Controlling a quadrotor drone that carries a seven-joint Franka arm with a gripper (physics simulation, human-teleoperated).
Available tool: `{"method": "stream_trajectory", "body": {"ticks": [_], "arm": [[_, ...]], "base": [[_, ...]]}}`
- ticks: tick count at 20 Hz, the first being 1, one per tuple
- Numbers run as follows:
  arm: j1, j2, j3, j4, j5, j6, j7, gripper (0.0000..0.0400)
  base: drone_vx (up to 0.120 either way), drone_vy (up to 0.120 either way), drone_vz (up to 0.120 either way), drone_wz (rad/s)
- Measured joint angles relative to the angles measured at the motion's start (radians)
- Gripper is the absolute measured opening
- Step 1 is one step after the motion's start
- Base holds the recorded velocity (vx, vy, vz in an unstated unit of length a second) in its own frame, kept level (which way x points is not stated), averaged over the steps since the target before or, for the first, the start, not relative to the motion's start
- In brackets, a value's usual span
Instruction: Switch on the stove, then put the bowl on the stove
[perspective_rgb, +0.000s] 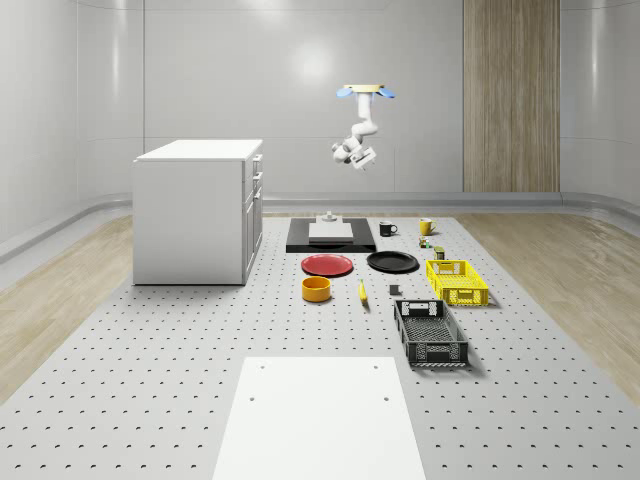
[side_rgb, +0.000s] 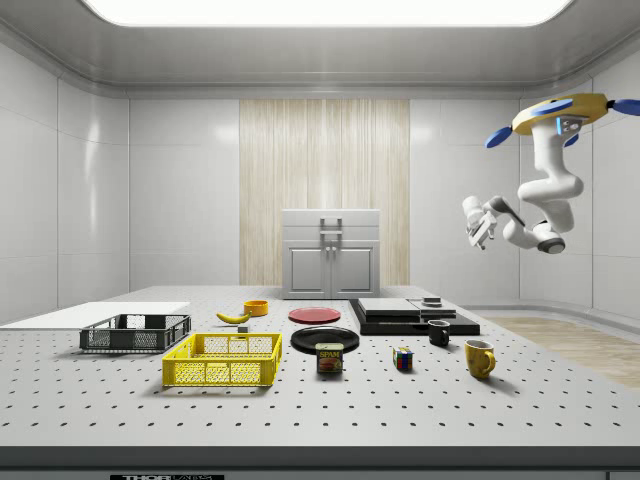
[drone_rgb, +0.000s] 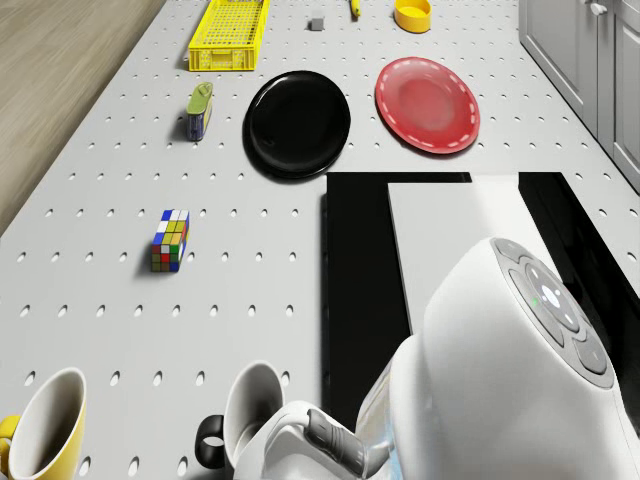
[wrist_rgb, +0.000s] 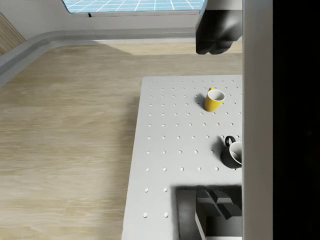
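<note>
Drone (perspective_rgb: 366, 91): hovers high beyond stove (perspective_rgb: 331, 235).
Gripper (perspective_rgb: 360, 160): airborne; finger state cannot be determined.
Bowl (perspective_rgb: 316, 289): not yet moved, nearer than stove.
Progress: nothing completed.

The stove (perspective_rgb: 331, 236) is a flat black slab with a pale grey rectangular plate on its middle, lying flat on the perforated surface (perspective_rgb: 150, 330) near the far end, just beside the white cabinet's front corner. A small grey knob (perspective_rgb: 327, 215) stands at its far edge. The bowl (perspective_rgb: 316, 289) is orange-yellow, round, shallow and upright, open side up. It rests on the surface well apart from the stove, nearer the camera in the whole-scene view, just beside a red plate (perspective_rgb: 328, 265) lying between them.
</note>
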Motion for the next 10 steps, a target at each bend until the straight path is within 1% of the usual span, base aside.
{"method": "stream_trajectory", "body": {"ticks": [3, 5, 7, 10], "arm": [[-0.131, -0.036, 0.070, -0.044, -0.112, -0.061, 0.089, 0.0400], [-0.196, -0.057, 0.102, -0.059, -0.155, -0.090, 0.131, 0.0400], [-0.245, -0.076, 0.126, -0.067, -0.181, -0.110, 0.164, 0.0400], [-0.297, -0.101, 0.151, -0.073, -0.201, -0.126, 0.198, 0.0400]], "base": [[0.120, -0.120, -0.120, 0.000], [0.120, -0.120, -0.120, 0.000], [0.120, -0.120, -0.120, 0.000], [0.120, -0.120, -0.120, 0.000]]}}
